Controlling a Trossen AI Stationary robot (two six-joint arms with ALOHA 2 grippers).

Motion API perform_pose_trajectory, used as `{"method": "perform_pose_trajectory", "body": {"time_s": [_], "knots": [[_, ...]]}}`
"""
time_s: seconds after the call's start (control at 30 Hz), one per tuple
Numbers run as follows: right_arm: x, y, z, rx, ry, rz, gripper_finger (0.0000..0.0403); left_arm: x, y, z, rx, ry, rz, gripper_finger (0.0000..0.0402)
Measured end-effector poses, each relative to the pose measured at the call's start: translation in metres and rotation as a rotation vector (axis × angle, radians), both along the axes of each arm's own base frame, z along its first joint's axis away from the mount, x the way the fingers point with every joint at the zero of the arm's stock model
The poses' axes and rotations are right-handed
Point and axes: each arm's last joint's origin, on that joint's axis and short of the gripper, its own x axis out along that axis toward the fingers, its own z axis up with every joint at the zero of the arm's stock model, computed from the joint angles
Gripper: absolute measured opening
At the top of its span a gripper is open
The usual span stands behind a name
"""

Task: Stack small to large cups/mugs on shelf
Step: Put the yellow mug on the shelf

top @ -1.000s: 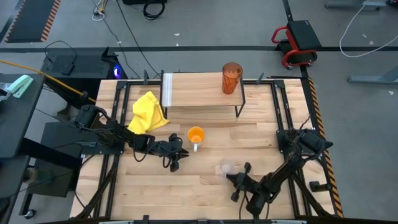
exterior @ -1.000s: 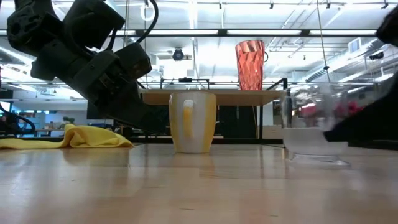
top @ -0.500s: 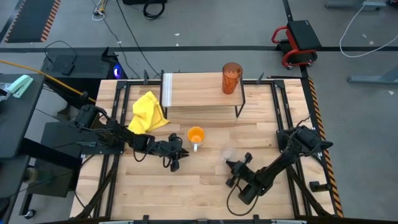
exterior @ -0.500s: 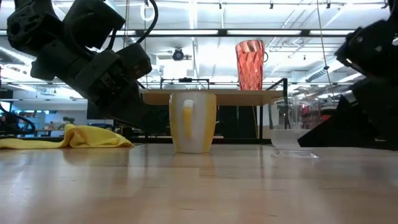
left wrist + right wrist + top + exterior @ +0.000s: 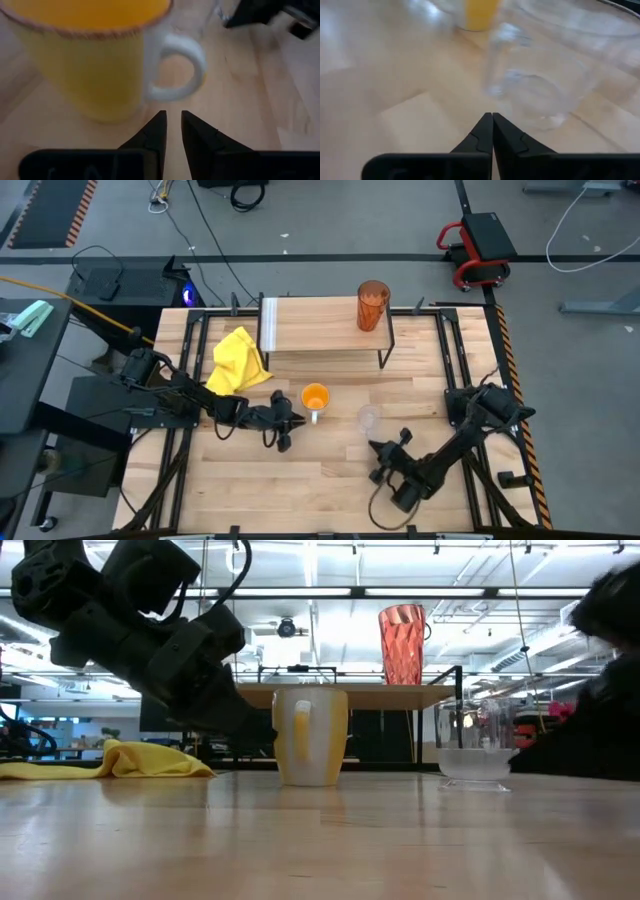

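I find no brand, label or readable writing on any of the things in my views.

My left claw (image 5: 284,430) sits low over the desk (image 5: 300,490), just beside the orange mug (image 5: 314,398). In the left wrist view its fingers (image 5: 150,137) stand narrow, only a thin slit between them, gripping nothing; the tips point at the desk just short of the mug's white handle (image 5: 182,65), apart from it. The mug stands upright on the desk in front of the shelf (image 5: 320,330), and I can see nothing inside it.

My right claw (image 5: 388,460) is low over the desk, near the clear glass cup (image 5: 369,418) but apart from it. The right wrist view shows its fingers (image 5: 485,131) pressed together, tips touching, with the glass cup (image 5: 540,85) just ahead of them and free. The cup stands upright to the right of the mug, and it looks to hold nothing.

The amber tumbler (image 5: 372,305) stands upright on the shelf, toward its right end, well apart from both claws. The pale ribbed strip (image 5: 267,325) is at the shelf's left end. A yellow cloth (image 5: 238,360) lies crumpled on the desk beside the shelf's left end.
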Motion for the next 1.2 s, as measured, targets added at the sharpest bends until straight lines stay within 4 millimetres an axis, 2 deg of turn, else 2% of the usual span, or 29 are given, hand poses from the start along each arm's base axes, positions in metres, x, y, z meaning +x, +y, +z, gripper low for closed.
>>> {"method": "perform_pose_trajectory", "body": {"time_s": [0.17, 0.3, 0.53, 0.77, 1.2], "knots": [[-0.009, 0.026, 0.021, -0.014, 0.006, 0.128, 0.0019, 0.001, 0.002, 0.001, 0.005, -0.016, 0.023, 0.0075], [-0.016, 0.035, 0.033, -0.014, 0.002, 0.184, 0.0019, 0.001, 0.002, 0.002, 0.003, -0.020, 0.023, 0.0090], [-0.017, 0.034, 0.039, -0.017, 0.001, 0.195, 0.0020, 0.003, -0.001, 0.005, -0.012, -0.050, -0.063, 0.0119], [-0.014, 0.031, 0.039, -0.024, 0.007, 0.186, 0.0020, 0.005, 0.003, 0.007, -0.014, -0.067, -0.050, 0.0141], [-0.011, 0.028, 0.039, -0.044, 0.010, 0.180, 0.0020, 0.007, 0.005, 0.004, -0.049, -0.078, -0.070, 0.0150]]}}
